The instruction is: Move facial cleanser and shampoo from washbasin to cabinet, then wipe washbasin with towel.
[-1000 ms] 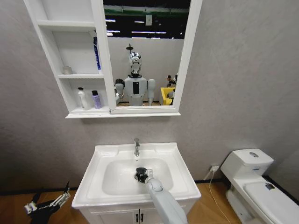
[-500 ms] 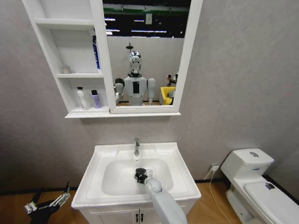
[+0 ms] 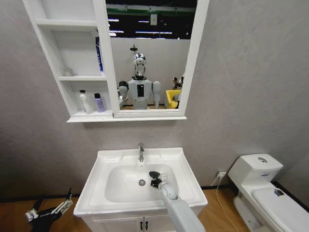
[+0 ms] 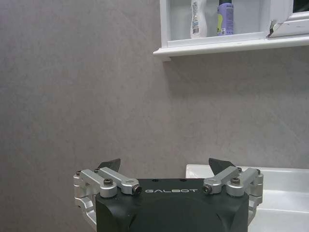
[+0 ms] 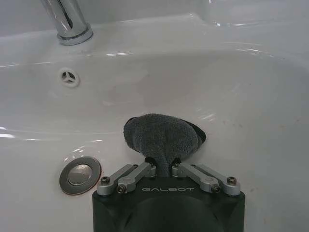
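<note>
In the bowl of the white washbasin my right gripper is shut on the dark grey towel. The towel is held above the bowl's floor just right of the metal drain, below the chrome faucet. The drain is uncovered. On the cabinet's lowest shelf stand a white bottle and a purple bottle; I cannot tell which is the facial cleanser and which the shampoo. My left gripper hangs open, low and left of the washbasin, holding nothing.
A blue tube leans on the cabinet's middle shelf beside the mirror. A white toilet stands at the right. The vanity doors are below the basin. A grey wall runs behind everything.
My right gripper has moved the towel to the right across the bowl, off the drain, which now shows. The left arm has not moved.
</note>
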Motion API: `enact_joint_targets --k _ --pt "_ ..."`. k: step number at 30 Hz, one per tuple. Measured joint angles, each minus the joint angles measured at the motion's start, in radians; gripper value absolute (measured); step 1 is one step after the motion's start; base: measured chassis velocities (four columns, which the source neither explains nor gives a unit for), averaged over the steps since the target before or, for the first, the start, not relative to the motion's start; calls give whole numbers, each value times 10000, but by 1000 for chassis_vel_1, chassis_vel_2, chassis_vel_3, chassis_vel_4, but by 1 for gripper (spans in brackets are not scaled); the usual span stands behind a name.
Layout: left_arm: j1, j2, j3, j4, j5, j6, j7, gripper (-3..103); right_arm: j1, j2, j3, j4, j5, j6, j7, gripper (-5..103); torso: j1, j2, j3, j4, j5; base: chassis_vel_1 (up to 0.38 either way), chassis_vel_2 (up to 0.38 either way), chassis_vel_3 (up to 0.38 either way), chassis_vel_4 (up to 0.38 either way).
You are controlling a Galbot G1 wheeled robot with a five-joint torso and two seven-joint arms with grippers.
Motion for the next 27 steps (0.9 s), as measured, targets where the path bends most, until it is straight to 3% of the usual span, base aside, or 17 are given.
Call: enact_joint_targets --k 5,10,15,18,19,20,21,23,27 --pt "0 0 0 0 0 0 0 100 -187 -81 28 241 -383 204 -14 9 0 0 0 2 1 0 0 0 0" --pt "0 0 0 0 0 0 0 100 -876 -369 128 1764 -1306 443 -128 9 0 0 0 1 -2 0 0 0 0" --pt "-1 0 0 0 0 0 0 100 -1532 -786 -198 3250 -504 -132 958 9 0 0 0 1 -1 0 0 0 0" --pt "0 0 0 0 0 0 -1 100 -1945 -969 -246 4002 136 -490 1046 9 0 0 0 2 0 0 0 0 0" --pt "0 0 0 0 0 0 -1 100 -2130 -1063 -163 4293 344 -558 594 9 0 0 0 0 -1 0 0 0 0" --pt "-1 0 0 0 1 0 0 100 -2301 -1200 55 4485 417 -392 -333 9 -1 0 -1 3 0 0 0 0 0" --pt "-1 0 0 0 1 0 0 100 -2301 -1200 55 4485 417 -392 -333 9 -1 0 -1 3 0 0 0 0 0" --pt "0 0 0 0 0 0 0 100 -2525 -1442 436 4519 -61 22 -2114 9 -1 1 -1 0 -1 0 0 0 0" --pt "0 0 0 0 0 0 0 100 -2736 -1573 555 4574 -128 -106 -2213 9 0 0 0 1 0 0 0 0 0"
